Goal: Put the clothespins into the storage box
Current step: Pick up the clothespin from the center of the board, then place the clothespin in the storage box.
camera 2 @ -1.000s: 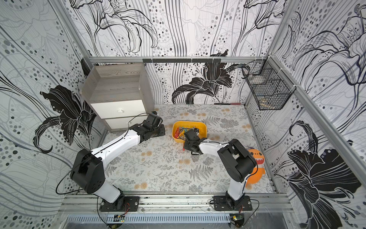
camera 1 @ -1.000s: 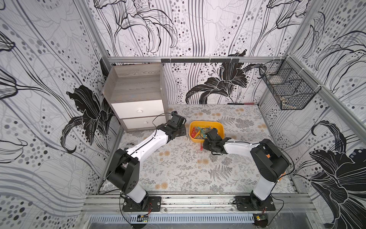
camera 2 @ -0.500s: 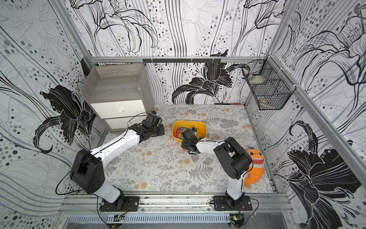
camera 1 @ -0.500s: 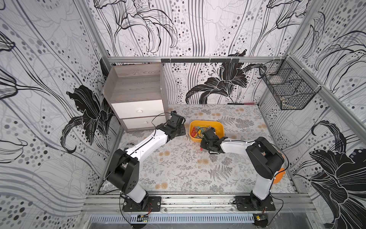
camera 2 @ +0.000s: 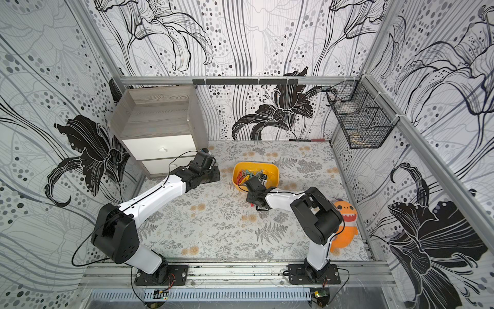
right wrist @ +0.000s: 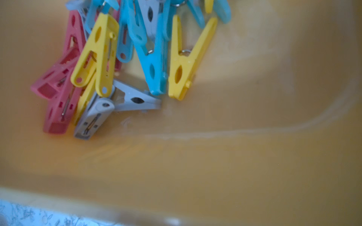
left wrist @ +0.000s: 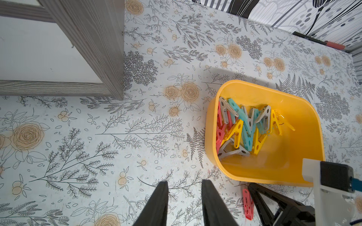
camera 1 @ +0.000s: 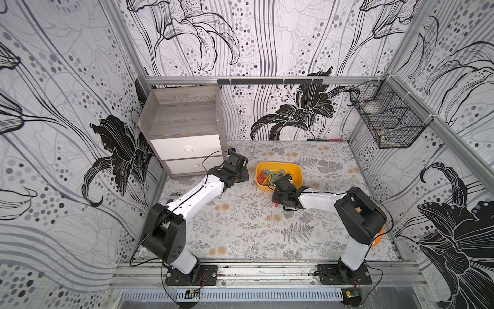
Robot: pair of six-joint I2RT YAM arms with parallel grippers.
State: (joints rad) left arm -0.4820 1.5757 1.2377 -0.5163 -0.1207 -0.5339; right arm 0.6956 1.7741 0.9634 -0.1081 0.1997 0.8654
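A shallow yellow-orange plastic storage box [left wrist: 290, 148] with rounded corners sits on the floral-printed surface [camera 1: 240, 227]. It holds a tangled heap of yellow, teal, grey and red-pink plastic clothespins [left wrist: 246, 127], and one stray red-pink clothespin [left wrist: 247, 203] lies flat just outside its near wall. The right gripper [left wrist: 254, 188], pressed together, reaches low beside that pin, though contact cannot be told, while the left gripper [left wrist: 184, 182] hovers partly spread on nothing between the box and the grey wood cabinet with white drawers [camera 1: 184, 125]. A black wire basket [camera 1: 390, 125] on the side wall and an orange plush toy [camera 2: 344, 222] stand well apart.
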